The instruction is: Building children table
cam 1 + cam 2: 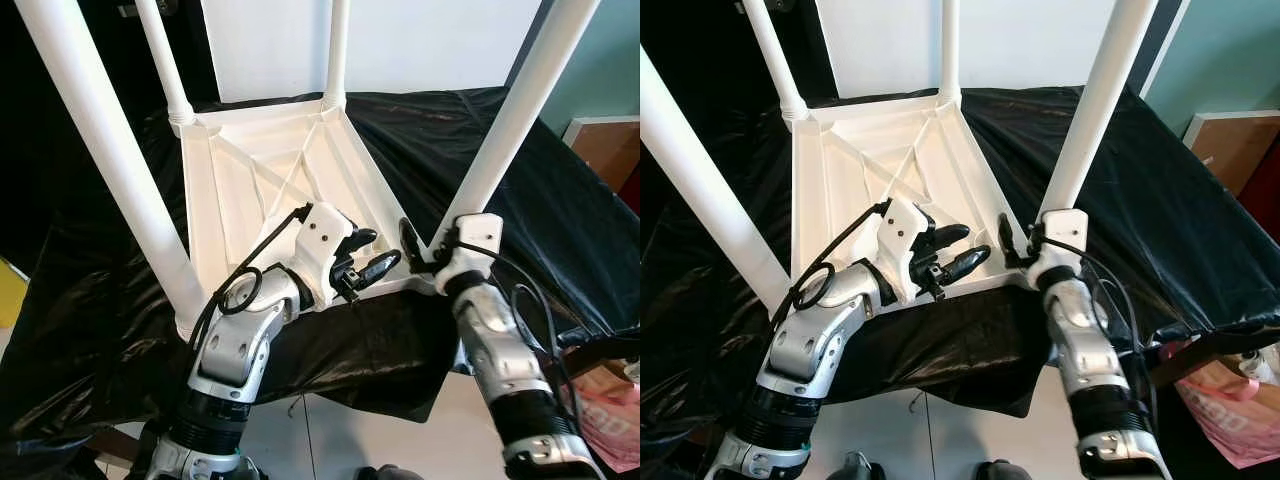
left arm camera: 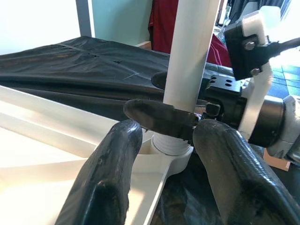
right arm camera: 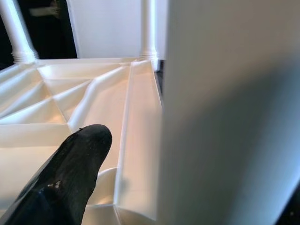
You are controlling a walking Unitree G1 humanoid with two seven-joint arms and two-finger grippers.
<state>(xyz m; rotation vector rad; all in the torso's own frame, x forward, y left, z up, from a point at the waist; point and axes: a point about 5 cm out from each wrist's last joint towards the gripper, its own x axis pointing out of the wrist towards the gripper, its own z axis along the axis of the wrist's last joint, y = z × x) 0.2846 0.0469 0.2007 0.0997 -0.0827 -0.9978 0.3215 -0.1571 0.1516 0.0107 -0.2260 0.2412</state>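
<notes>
Black plastic sheet (image 1: 560, 200) drapes the work surface, likely to protect it. On it, centre frame, the white children's table (image 1: 260, 170) lies upside down, underside ribs showing, four legs rising out of the top of the frame. Near right leg (image 1: 500, 140) stands in its corner socket, lower centre-right. Right tool (image 1: 418, 243) is open around that leg's base, seemingly to seat or twist it home. Left tool (image 1: 365, 255), fingers apart and holding nothing, sits at the near rim just beside it, probably steadying the frame.
</notes>
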